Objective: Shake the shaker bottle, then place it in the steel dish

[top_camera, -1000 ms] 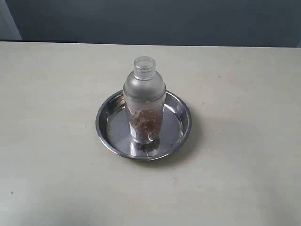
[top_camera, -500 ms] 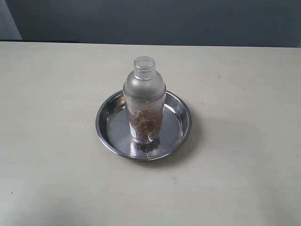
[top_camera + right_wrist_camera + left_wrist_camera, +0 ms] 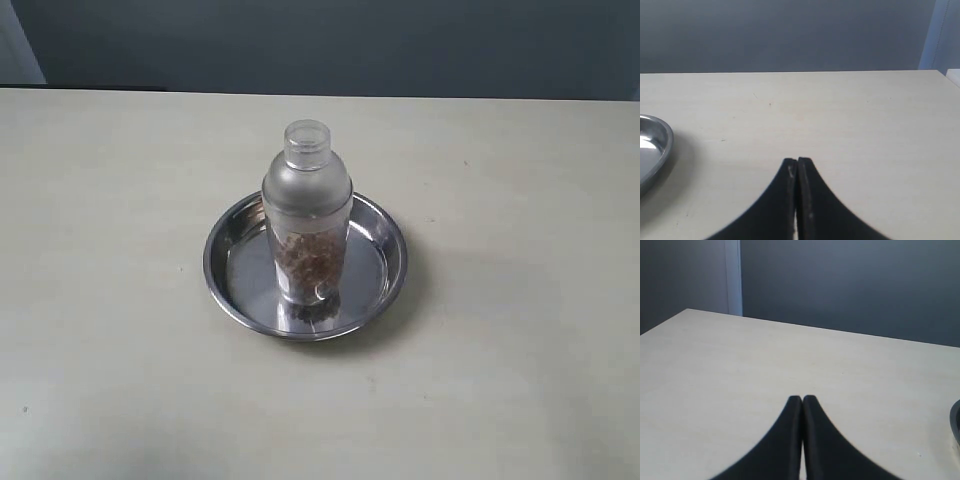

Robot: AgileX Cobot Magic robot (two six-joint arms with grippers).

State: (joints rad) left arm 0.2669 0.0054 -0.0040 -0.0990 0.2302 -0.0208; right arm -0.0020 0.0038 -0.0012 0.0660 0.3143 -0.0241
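The shaker bottle (image 3: 307, 215) stands upright inside the steel dish (image 3: 230, 275) in the middle of the table, frosted on top with brownish contents below. Neither arm appears in the exterior view. My left gripper (image 3: 802, 399) is shut with nothing between its black fingers, well above bare table; a dark sliver of the steel dish (image 3: 956, 420) shows at that view's edge. My right gripper (image 3: 797, 161) is also shut and empty, with part of the steel dish (image 3: 660, 150) off to one side. The bottle is out of both wrist views.
The pale table (image 3: 520, 200) ends at a dark grey wall (image 3: 350, 40) behind. A light vertical strip (image 3: 733, 277) runs up the wall in the left wrist view. A pale panel (image 3: 940, 35) stands beyond the table in the right wrist view.
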